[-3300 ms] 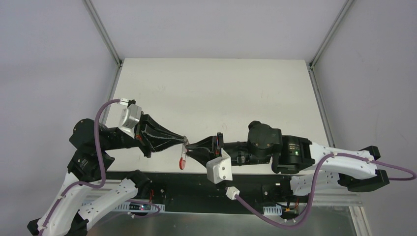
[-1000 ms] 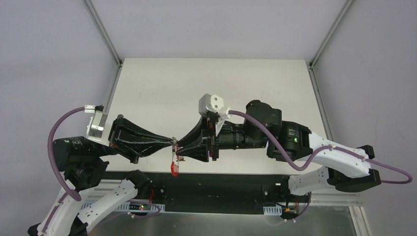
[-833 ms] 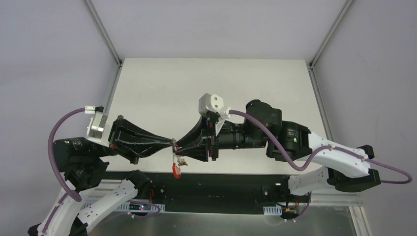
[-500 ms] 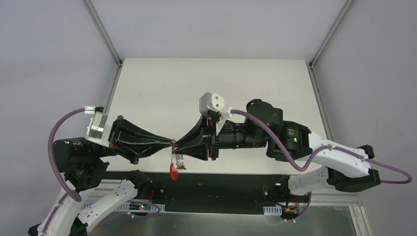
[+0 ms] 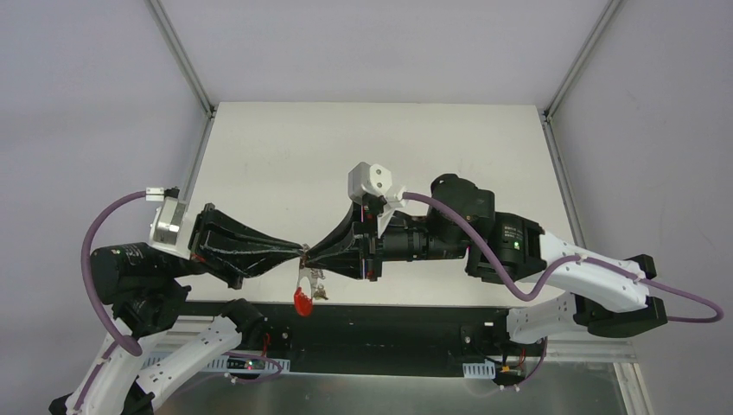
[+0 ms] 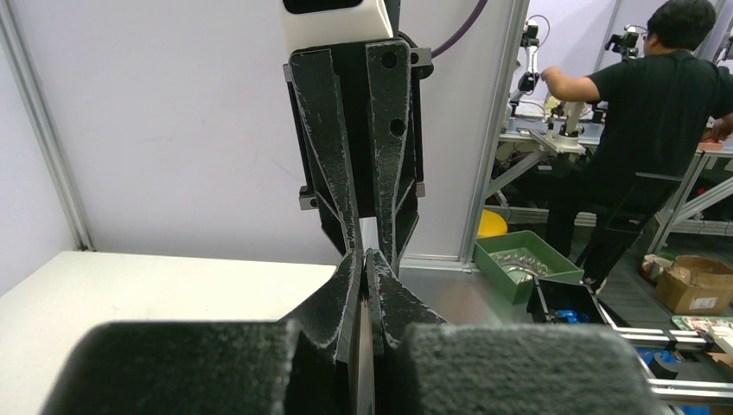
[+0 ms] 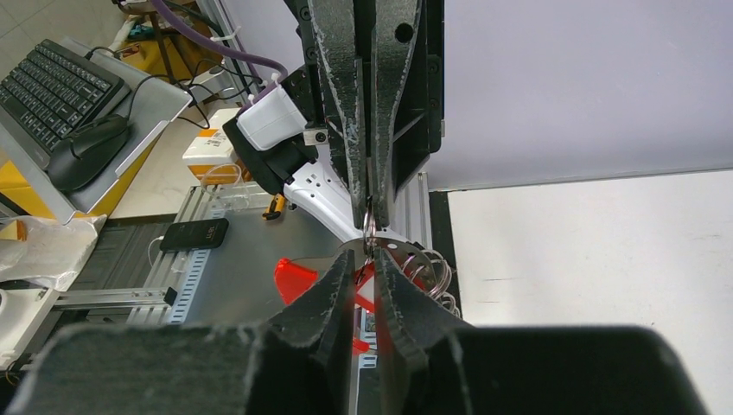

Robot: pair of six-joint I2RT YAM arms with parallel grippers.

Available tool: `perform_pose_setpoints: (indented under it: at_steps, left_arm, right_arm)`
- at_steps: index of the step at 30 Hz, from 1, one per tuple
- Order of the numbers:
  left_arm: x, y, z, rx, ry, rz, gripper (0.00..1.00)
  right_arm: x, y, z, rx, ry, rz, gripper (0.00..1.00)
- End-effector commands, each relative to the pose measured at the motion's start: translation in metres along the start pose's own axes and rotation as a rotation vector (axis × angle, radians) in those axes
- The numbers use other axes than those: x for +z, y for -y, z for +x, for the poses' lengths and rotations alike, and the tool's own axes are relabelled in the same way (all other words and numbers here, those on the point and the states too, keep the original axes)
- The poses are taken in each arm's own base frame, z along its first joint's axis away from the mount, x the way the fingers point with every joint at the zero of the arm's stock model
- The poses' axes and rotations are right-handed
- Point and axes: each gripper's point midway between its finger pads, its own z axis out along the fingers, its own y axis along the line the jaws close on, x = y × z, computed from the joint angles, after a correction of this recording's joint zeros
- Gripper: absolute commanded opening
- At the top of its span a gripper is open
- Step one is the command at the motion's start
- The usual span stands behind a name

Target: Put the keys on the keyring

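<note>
Setting: white table [image 5: 372, 147] inside a white-walled enclosure with aluminium corner posts. Beyond the frame, a keyboard [image 7: 52, 91] and a person in black [image 6: 661, 104] at another bench are seen from the wrist cameras.

Both arms are held above the near edge of the table, meeting tip to tip. The left hand [image 5: 302, 252] is clamped fully shut. From the right wrist, a thin metal ring, taken to be the keyring [image 7: 370, 218], is seen pinched at its tips. A silvery cluster, read as the keys [image 7: 422, 262], hangs below this meeting point together with a red tag [image 5: 302, 300], clear of the table surface.

Changes noted: against the view of some three seconds ago, the right wrist has been rolled over, so that its white camera housing [image 5: 370, 180] now lies on the far side rather than the near side. The meeting point has been shifted slightly leftward. Over the last second the arms are almost unmoved, the red tag has turned a little, and the jaws of the right hand [image 5: 312, 253] have been drawn closer together. They now stand only narrowly apart around the metal just below the left tips. Whether anything is actually gripped between them cannot be told.

Reading: a pinch is judged to be forming on a key or on the ring's coil while the ring is steadied by the left hand. No threading is shown as completed. Misalignment of so thin a part is considered the main risk.
</note>
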Motion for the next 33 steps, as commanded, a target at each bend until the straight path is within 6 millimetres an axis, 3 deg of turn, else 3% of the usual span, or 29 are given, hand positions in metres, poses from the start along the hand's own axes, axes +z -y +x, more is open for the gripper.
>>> perform_pose_setpoints:
  at_steps: [1,6,17,25,33]
  left_arm:
    - [-0.001,0.009,-0.017,0.046,0.064,0.025,0.0]
    - [-0.001,0.01,-0.017,0.048,0.064,0.026,0.0]
    - [-0.005,0.007,-0.005,0.025,-0.002,-0.005,0.0]
    - [-0.014,0.01,0.006,-0.018,-0.105,-0.045,0.2]
    - [-0.004,0.004,0.023,-0.165,-0.206,-0.028,0.26]
  right_arm:
    - [0.0,-0.008,-0.036,-0.031,0.11,-0.026,0.14]
    - [0.003,-0.007,-0.038,-0.037,0.12,-0.019,0.0]
    - [-0.008,0.004,-0.033,-0.013,0.05,0.066,0.0]
    - [-0.036,0.007,0.002,0.064,-0.223,0.108,0.0]
    - [-0.06,-0.003,0.046,0.16,-0.46,0.034,0.0]
